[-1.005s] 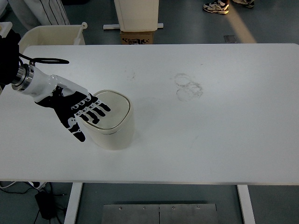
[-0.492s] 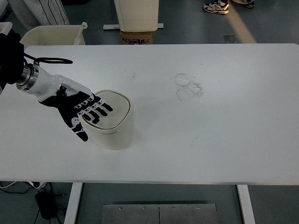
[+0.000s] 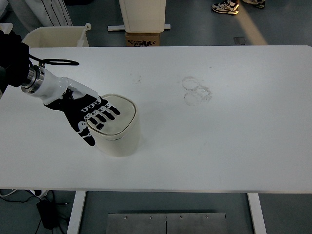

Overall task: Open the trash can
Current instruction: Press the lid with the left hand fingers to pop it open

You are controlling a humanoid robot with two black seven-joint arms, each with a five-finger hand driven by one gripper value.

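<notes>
White tabletop point(image 3: 219, 146); our left robot hand point(image 3: 90, 115) lies splayed, gripping nothing, on the cream plastic trash can point(image 3: 119, 130) lid; pressing comes next.

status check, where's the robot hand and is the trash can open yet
Left robot hand open, fingers spread flat over trash can lid. Lid looks closed. Right arm out of view. Nothing in the way on table.

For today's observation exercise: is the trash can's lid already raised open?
No, the lid lies flat and closed on the trash can, with the left hand spread over it.
</notes>
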